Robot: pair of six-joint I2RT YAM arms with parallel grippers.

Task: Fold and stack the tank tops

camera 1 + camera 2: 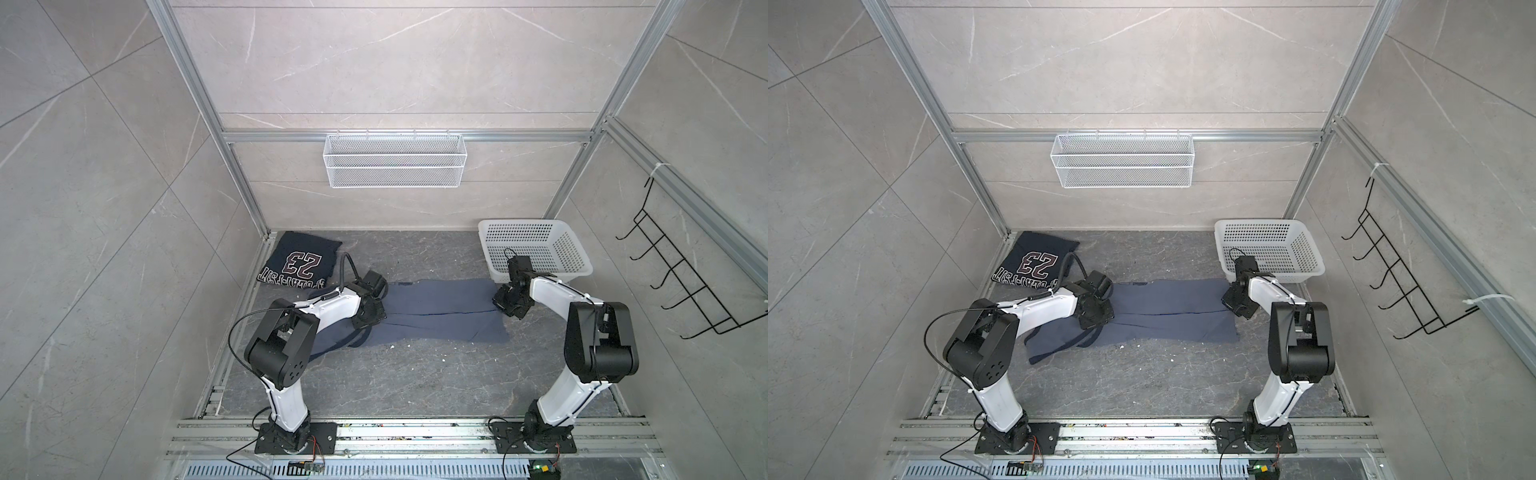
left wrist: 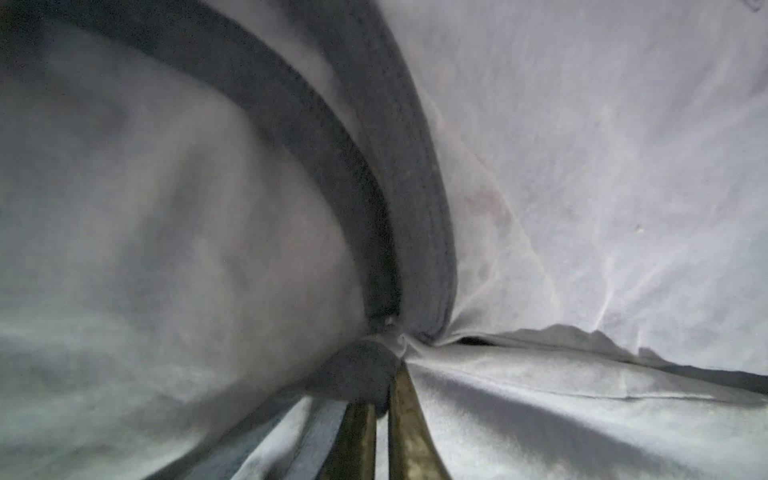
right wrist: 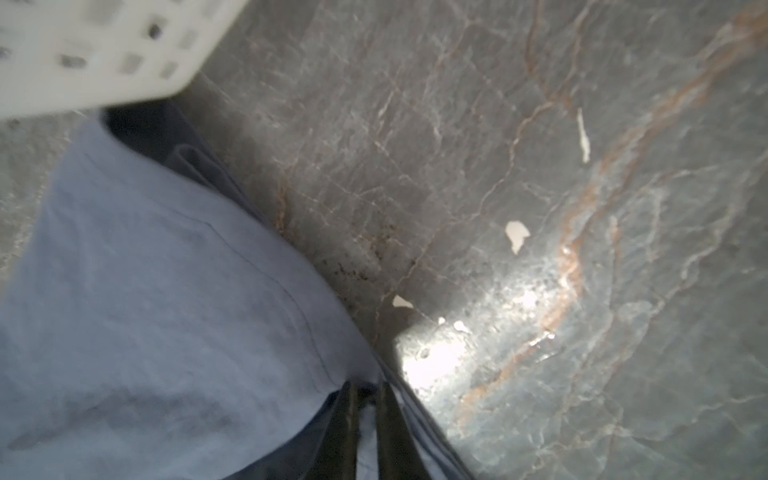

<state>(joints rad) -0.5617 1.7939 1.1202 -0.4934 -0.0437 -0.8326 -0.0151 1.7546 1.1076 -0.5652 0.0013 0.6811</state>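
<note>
Two tops, two states. Navy tank top (image 1: 300, 262) sits folded in the back-left corner of the table (image 1: 415, 382), "23" up, right next to the left arm; reads as the stack base. Slate-blue tank top (image 1: 436, 309) lies stretched across mid-table, long sides apparently folded in to a narrow strip. Left gripper (image 2: 382, 386) is at the strap end, jaws nearly together, cloth bunched at the tips just beside the dark trim (image 2: 332, 166). Right gripper (image 3: 368, 388) is at the hem end, just beside the white basket (image 3: 104, 50), jaws narrow with blue cloth pinched between. Holding opposite ends keeps the strip taut and flat, so my guess is an end-to-end fold next. Risk: straps (image 1: 360, 340) lying loose by the left arm may drag out of line.
</note>
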